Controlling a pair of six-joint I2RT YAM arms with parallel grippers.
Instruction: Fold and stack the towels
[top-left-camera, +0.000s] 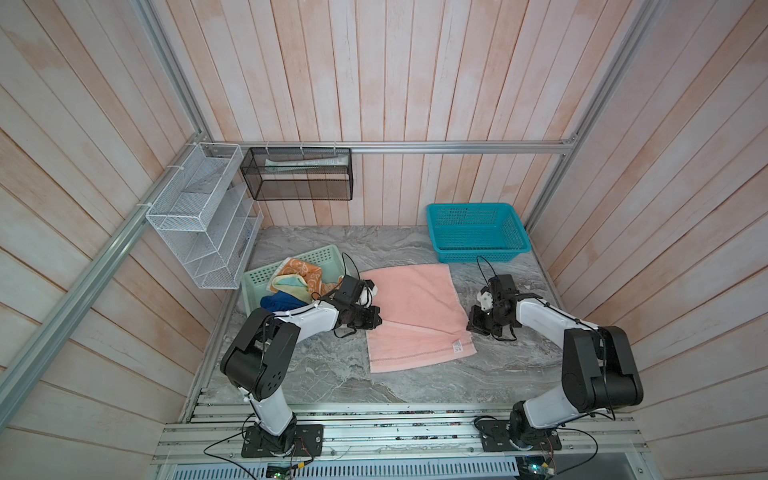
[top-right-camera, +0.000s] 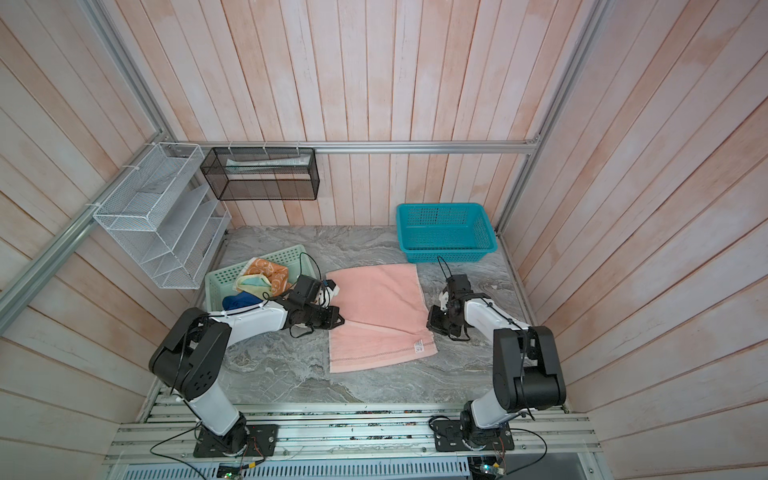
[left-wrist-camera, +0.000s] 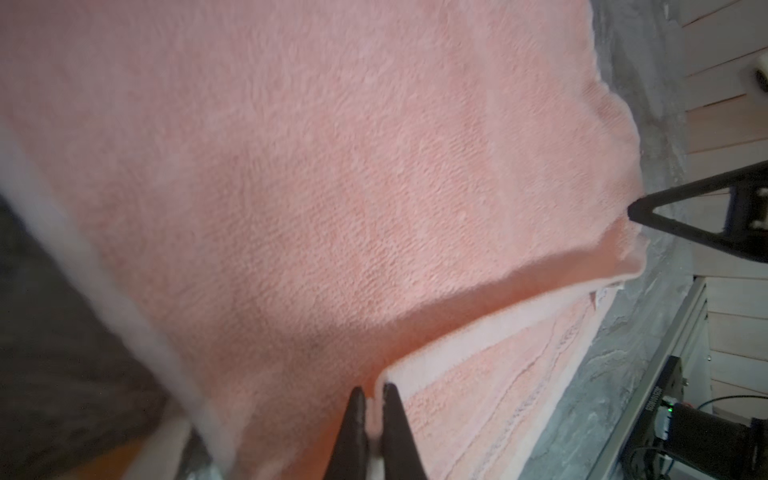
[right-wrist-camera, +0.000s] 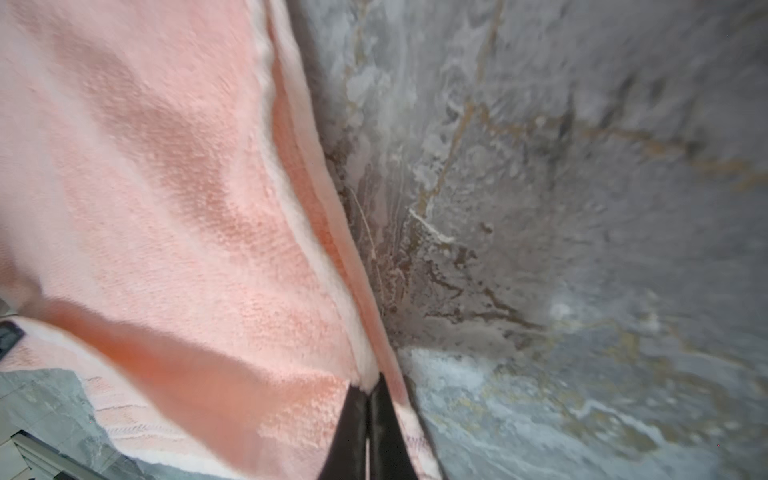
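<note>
Pink towel (top-left-camera: 415, 303) lies half folded on the table (top-left-camera: 316, 374); it looks soft, light and floppy, best taken at its hemmed corners. Left gripper (left-wrist-camera: 372, 389) and right gripper (right-wrist-camera: 368, 386) each pinch one end of its folded-over edge. Other towels (top-left-camera: 299, 274) fill the green basket (top-left-camera: 266, 270).

Top views high overhead, looking down on whole table (top-left-camera: 332, 374), wrist views close, sharing pink towel (left-wrist-camera: 332, 187)

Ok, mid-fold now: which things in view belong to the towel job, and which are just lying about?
Job: pink towel, left and right jaws shut on its folded-over edge.
Lying about: orange-and-cream towel, pale yellow towel, blue towel, heaped in the mint basket; the mint basket itself, teal basket, white wire rack, black mesh shelf.
</note>
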